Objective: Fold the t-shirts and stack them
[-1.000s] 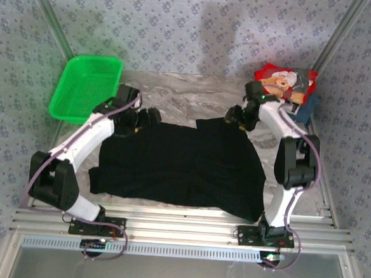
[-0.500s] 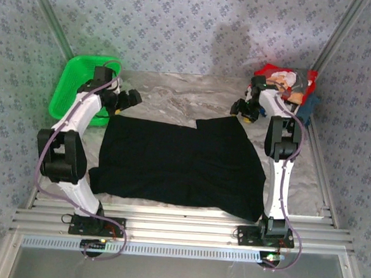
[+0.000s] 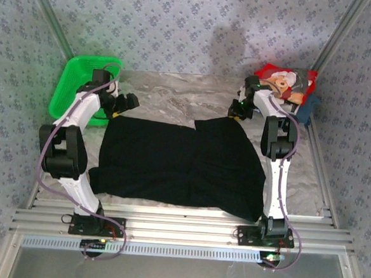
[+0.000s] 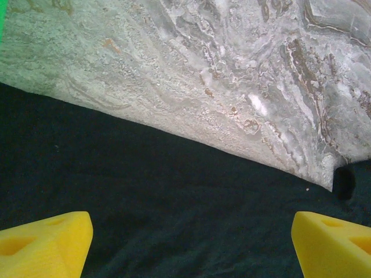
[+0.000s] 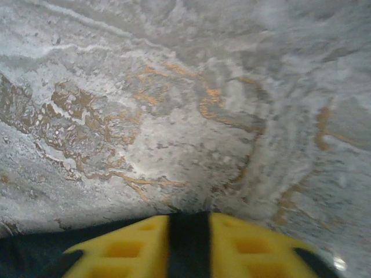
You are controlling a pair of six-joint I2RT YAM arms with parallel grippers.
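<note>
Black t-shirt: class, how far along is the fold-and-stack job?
Done: a folded pile topped by the red teddy-bear shirt sits far right. In hand: the right gripper pinches the far edge of the black t-shirt; the left gripper hangs open over it. Left: folding and stacking it.

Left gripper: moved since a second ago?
Yes. In the top view the left gripper has shifted up and left along the black t-shirt far edge, ending closer to the green basket.

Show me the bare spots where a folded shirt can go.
Bare marble table runs beyond the black t-shirt, between the green basket and the folded stack. A narrower strip lies right of the shirt. Crowded: the centre and the far right corner.
</note>
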